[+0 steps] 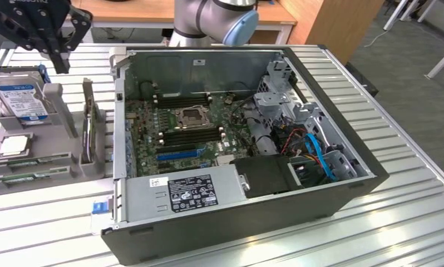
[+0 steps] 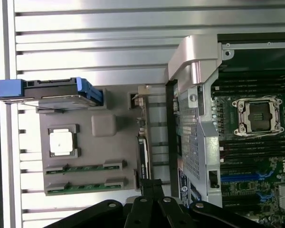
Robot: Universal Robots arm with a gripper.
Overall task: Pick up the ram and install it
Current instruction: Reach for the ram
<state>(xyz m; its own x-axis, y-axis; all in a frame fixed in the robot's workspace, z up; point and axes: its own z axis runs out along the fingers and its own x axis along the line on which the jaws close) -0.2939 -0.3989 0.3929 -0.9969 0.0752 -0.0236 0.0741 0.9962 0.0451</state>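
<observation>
Two rams, thin green sticks, lie side by side in the grey holder (image 1: 59, 167) at the exterior view's left: one ram (image 1: 30, 162) and a second ram (image 1: 18, 179). In the wrist view they are the ram (image 2: 83, 167) and the other ram (image 2: 83, 186) on the holder (image 2: 104, 126). My gripper (image 1: 59, 65) hangs high above the holder's side nearest the case, fingers shut with nothing between them. In the wrist view my gripper (image 2: 152, 184) points down over the holder's edge nearest the case. Black memory slots (image 1: 188, 133) lie in the open computer case (image 1: 341, 206).
The holder also carries an upright hard drive (image 1: 18, 97), a processor (image 1: 13, 146) and a larger green expansion card (image 1: 88, 119) standing on edge. Inside the case are the processor socket (image 1: 190, 117), a blue slot (image 1: 179, 154), a power supply (image 1: 188, 192) and cables (image 1: 319, 156).
</observation>
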